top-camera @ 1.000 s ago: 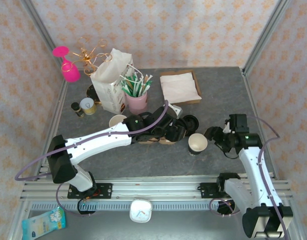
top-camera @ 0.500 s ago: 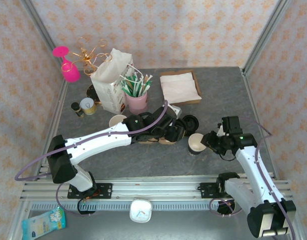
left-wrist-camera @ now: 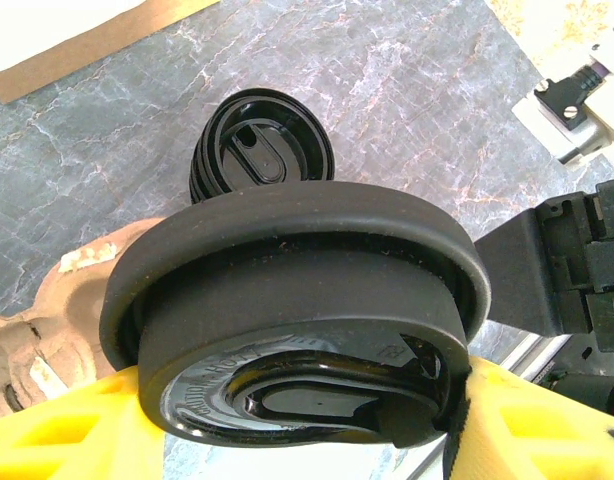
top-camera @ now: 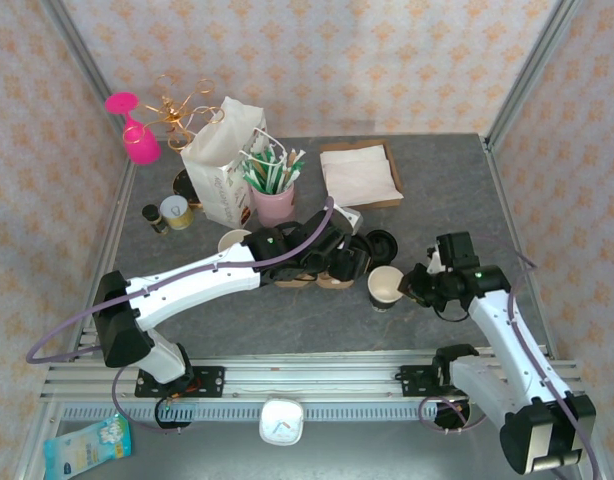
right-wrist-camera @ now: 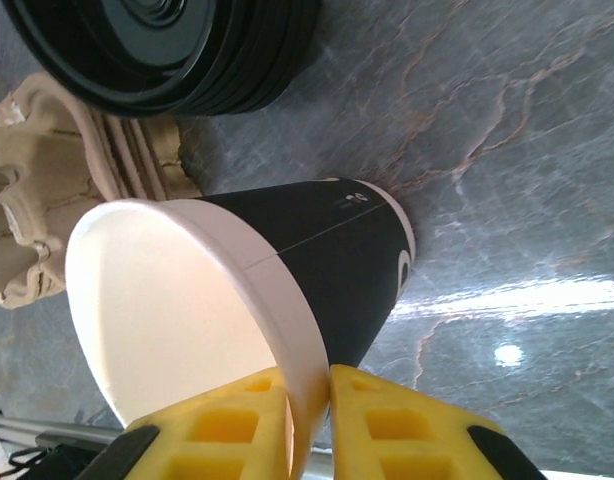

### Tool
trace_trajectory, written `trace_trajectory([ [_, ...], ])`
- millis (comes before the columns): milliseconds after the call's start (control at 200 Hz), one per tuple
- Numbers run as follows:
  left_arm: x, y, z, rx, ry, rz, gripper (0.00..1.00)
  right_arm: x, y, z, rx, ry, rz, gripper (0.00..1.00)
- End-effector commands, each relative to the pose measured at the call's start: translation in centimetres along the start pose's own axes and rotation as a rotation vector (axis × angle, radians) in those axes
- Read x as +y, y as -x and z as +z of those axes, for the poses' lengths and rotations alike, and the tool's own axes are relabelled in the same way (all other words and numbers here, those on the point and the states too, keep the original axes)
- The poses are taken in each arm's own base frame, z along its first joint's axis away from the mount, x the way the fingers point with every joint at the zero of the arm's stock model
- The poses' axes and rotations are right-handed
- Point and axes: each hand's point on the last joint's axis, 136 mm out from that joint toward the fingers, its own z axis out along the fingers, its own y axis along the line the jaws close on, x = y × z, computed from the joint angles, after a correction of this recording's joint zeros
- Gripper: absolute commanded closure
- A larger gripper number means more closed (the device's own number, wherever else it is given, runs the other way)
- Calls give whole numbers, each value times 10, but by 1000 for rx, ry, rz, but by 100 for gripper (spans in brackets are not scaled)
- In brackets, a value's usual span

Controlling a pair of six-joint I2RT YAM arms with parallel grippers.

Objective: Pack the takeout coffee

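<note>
Right gripper [top-camera: 413, 286] is clamped on the rim of the lidless cup [top-camera: 384, 287], which stands on the table [top-camera: 457, 190] beside the cardboard carrier [top-camera: 287, 281]. Left gripper [left-wrist-camera: 287, 405] grips a black lid [left-wrist-camera: 297, 290] near the cup, not touching it.

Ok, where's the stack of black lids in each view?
Top external: stack of black lids near the centre of the table.
Left wrist: the stack sits upper middle, on the table.
Right wrist: the stack is at the top left corner.
Shared landmark: the cardboard carrier beside it.
</note>
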Motion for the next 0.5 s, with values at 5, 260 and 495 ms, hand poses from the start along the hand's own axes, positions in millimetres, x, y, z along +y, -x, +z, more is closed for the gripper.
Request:
trace_trajectory([
  [5,-2,12,-20,-41,5,8,38,8,-6,8,26,33,9,85],
  [260,-3,13,-24,-45,1,7,39,27,-14,19,36,26,-20,85],
  [495,-3,11,-25,-32,6,8,39,38,-11,14,19,31,-42,78],
])
